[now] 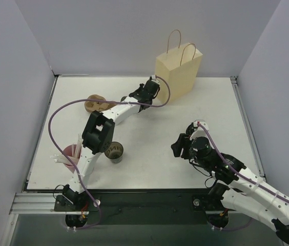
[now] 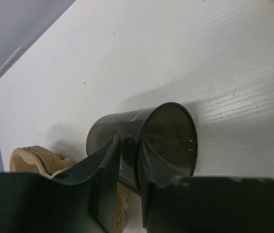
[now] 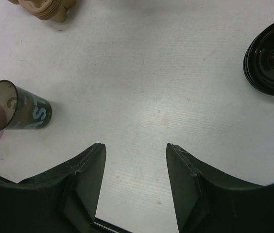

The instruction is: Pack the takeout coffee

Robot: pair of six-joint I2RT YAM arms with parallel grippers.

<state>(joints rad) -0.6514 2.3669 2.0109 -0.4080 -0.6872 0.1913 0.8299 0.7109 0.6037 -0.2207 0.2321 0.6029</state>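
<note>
The left gripper (image 2: 128,145) is clenched on a takeout coffee cup (image 2: 122,124), the dark wall caught at the rim between its two fingers (image 2: 103,165). The cup's open mouth is turned toward the wrist camera. Claw and cup sit just beside the tan paper bag (image 1: 178,72), at its left front corner. The cup throws a shadow on the white table (image 1: 149,164), but whether it rests there or hangs clear cannot be told. Farther left of the bag lies the brown moulded-pulp tray (image 1: 96,104).

The right gripper (image 3: 134,148) hovers released, jaws parted with nothing between them. It is well in front of the bag, toward the arms' bases. A round black lid (image 3: 270,56) lies on the table near it.

A second dark cup (image 1: 115,151), printed with pale lettering, stands upright and open-mouthed well apart from the bag, toward the near left. Near it is a pink cup (image 1: 73,154) holding pale sticks.
</note>
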